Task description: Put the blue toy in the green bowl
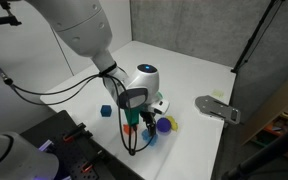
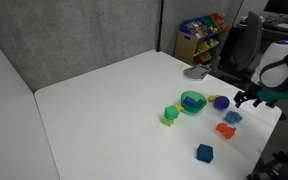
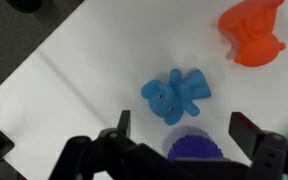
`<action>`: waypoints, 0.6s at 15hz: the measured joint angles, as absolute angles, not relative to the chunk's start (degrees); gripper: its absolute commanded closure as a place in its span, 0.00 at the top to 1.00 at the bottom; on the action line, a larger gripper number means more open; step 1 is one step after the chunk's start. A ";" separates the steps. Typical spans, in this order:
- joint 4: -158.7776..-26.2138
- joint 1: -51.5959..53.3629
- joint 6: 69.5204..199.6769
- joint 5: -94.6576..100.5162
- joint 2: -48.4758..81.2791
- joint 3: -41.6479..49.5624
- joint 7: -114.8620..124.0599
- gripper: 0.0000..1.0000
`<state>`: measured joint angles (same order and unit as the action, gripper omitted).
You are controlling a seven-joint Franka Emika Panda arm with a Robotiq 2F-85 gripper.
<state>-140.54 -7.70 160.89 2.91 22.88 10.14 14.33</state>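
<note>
The blue toy (image 3: 174, 95), a light-blue lumpy figure, lies on the white table just ahead of my gripper (image 3: 184, 128) in the wrist view. The jaws are open and empty, one finger on each side, hovering above the toy without touching it. In an exterior view the blue toy (image 2: 232, 117) lies near the table's right edge, below the gripper (image 2: 249, 97). The green bowl (image 2: 192, 102) stands upright to the toy's left, apart from it. The arm hides the bowl in the exterior view with the robot in front, where the gripper (image 1: 132, 120) hangs low over the table.
A purple ball (image 3: 194, 150) lies on the table, close to the blue toy. A red toy (image 3: 252, 35) lies beyond it. A dark blue cube (image 2: 204, 153), a green cube (image 2: 170, 116) and a grey flat object (image 2: 195, 71) also sit on the table (image 2: 104, 110).
</note>
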 measured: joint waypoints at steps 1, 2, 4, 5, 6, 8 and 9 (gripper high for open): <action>-139.68 -7.70 161.53 1.81 24.23 10.14 14.33 1.00; -138.87 -7.70 162.19 0.83 25.58 10.14 14.33 1.00; -137.31 -7.66 163.31 -0.80 28.18 10.14 14.33 1.00; -136.53 -7.59 163.72 -1.37 29.48 10.19 14.35 1.00; -135.90 -7.44 164.14 -1.87 30.66 10.30 14.37 1.00; -134.66 -7.02 165.05 -2.88 32.97 10.56 14.41 1.00; -134.12 -6.81 165.52 -3.19 34.04 10.66 14.41 1.00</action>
